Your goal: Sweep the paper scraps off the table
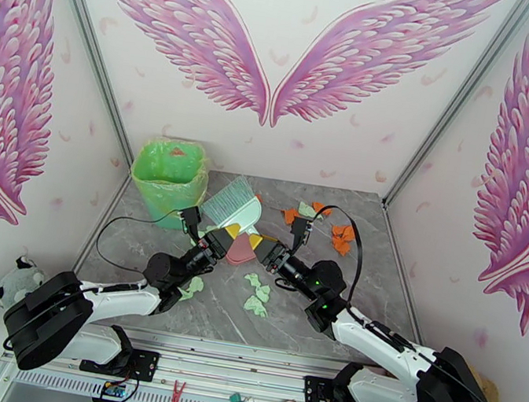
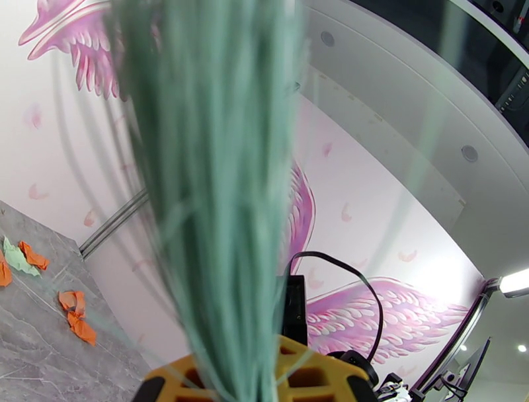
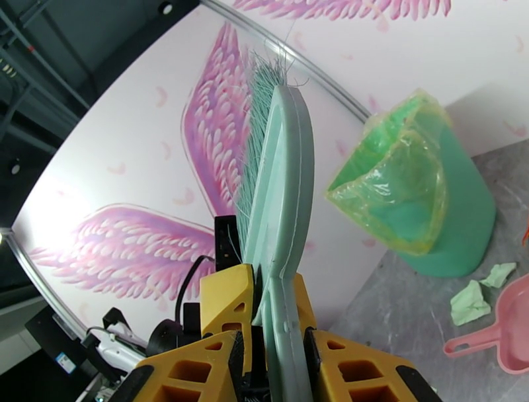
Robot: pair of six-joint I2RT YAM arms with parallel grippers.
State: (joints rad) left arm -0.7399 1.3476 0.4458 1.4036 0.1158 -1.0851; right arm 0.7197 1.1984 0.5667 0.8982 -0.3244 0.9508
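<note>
The left gripper (image 1: 217, 240) is clamped tight on the handle of a pale mint-green plastic hand brush (image 1: 234, 203) with long green bristles, which stands up and away from its jaws toward the back wall. In the left wrist view those bristles (image 2: 211, 185) rise straight out from between the yellow fingers (image 2: 311, 377). The right gripper (image 1: 263, 247) meets it head-on, and in its wrist view the brush handle (image 3: 281, 264) runs between its own narrow jaws, just below the left gripper's fingers (image 3: 225, 297). I cannot tell whether the pads press on the handle. A pink plastic dustpan (image 1: 239, 253) lies on the grey marble-patterned table (image 1: 140, 236) directly under the two meeting jaws. The small crumpled paper scraps (image 1: 257, 292) lie loose on the table. Most of the mint-green ones sit on the near side of the jaws, toward the arm bases, and the orange ones (image 1: 342, 238) lie beyond and to the right of the right jaws. A green bin lined with a translucent bag (image 1: 169, 172) stands to the left of the left jaws.
</note>
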